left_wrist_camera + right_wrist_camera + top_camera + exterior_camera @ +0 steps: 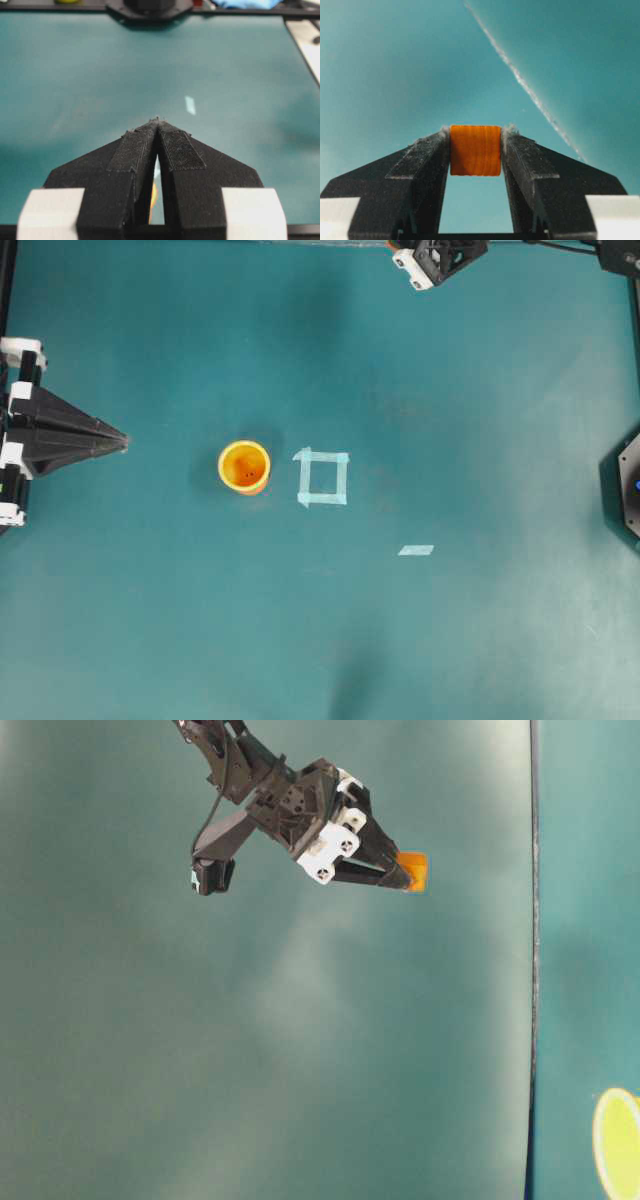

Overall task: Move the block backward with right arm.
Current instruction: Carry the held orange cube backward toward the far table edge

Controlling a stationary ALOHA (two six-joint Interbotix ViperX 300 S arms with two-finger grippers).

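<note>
The small orange block [475, 152] is clamped between the fingertips of my right gripper [475, 131], which is shut on it. In the table-level view the right gripper [403, 873] holds the block [414, 871] up in the air, well above the table. In the overhead view only part of the right arm [436, 258] shows at the top edge, and the block is hidden there. My left gripper [121, 441] is shut and empty at the left edge, also seen in its wrist view [157, 123].
A round orange-yellow cup [244, 467] stands left of centre, next to a light-blue tape square [323, 478]. A short tape strip [416, 550] lies lower right of it. The right arm's base [628, 488] sits at the right edge.
</note>
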